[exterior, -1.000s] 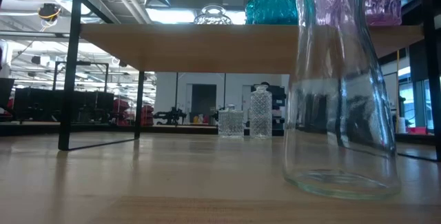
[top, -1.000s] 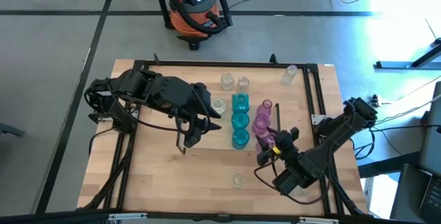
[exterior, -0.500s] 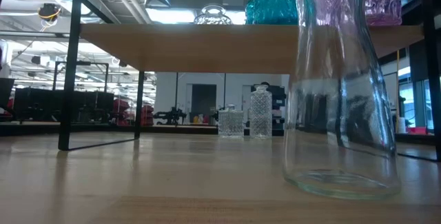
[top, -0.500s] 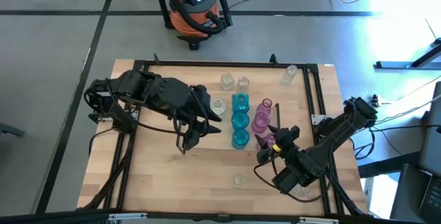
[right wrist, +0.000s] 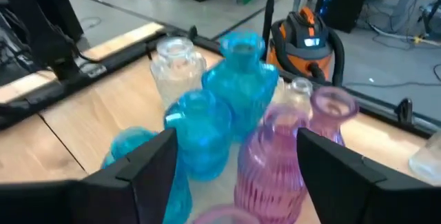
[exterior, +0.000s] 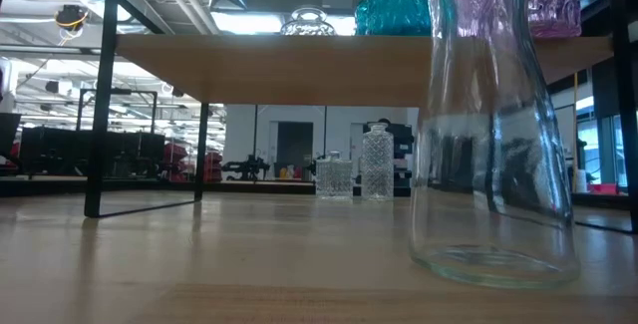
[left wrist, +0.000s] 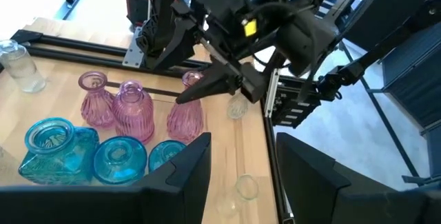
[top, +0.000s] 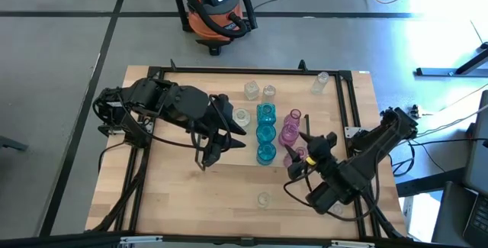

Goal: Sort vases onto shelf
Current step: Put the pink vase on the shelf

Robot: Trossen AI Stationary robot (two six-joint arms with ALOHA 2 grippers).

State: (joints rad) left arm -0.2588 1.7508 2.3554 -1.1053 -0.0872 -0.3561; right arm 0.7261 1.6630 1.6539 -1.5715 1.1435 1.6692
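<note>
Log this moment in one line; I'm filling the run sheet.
left gripper: open, empty, idle beside teal vases | right gripper: open at third pink vase | shelf: holds both rows

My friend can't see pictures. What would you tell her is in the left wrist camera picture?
Three pink ribbed glass vases stand in a row on a light wooden shelf beside three teal-blue glass vases. The right gripper, its black fingers open, points at the nearest pink vase. The left gripper, also open, shows blurred up close.
</note>
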